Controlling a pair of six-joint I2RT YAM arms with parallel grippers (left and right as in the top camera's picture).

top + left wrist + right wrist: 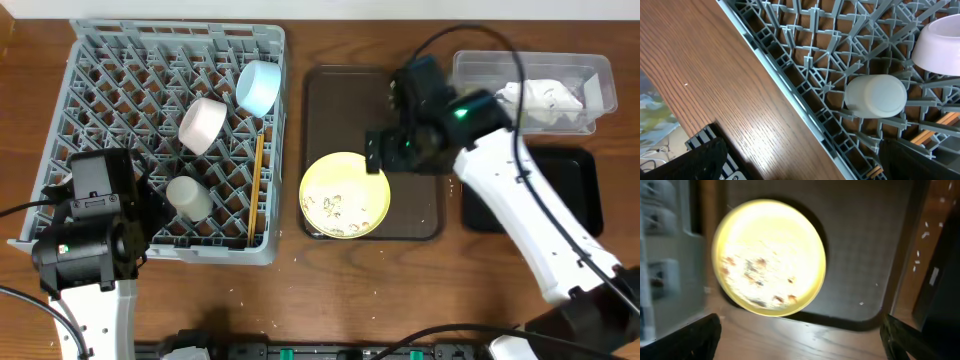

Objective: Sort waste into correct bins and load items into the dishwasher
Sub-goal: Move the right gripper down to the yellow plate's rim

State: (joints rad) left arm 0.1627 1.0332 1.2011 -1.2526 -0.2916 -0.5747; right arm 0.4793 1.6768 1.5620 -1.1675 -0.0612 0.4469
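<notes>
The brown serving tray (340, 100) lies on the counter (400, 290), and the pale yellow plate (345, 195) rests flat on the tray's near end, toward its left edge, with beige crumbs (340, 208) scattered across it. The right fingers (375, 150) hang over the middle of the tray, just beyond the plate's far rim. In the blurred wrist view these fingers (685, 340) stand wide apart and hold nothing. The plate (769, 257) sits ahead of the gap between them, closer to one finger, and neither tip touches it. Left of the tray stands the grey dish rack (120, 60), holding the light blue bowl (258, 87), the pinkish-white bowl (202, 125), the cream cup (188, 197) and the chopsticks (256, 190). The left fingers (695, 162) are also spread and empty at the rack's near left corner, with the cup (875, 96) ahead of them and untouched. Right of the tray are the clear tub (475, 70), with the white napkin (545, 100) inside, and the black tray (580, 200).
</notes>
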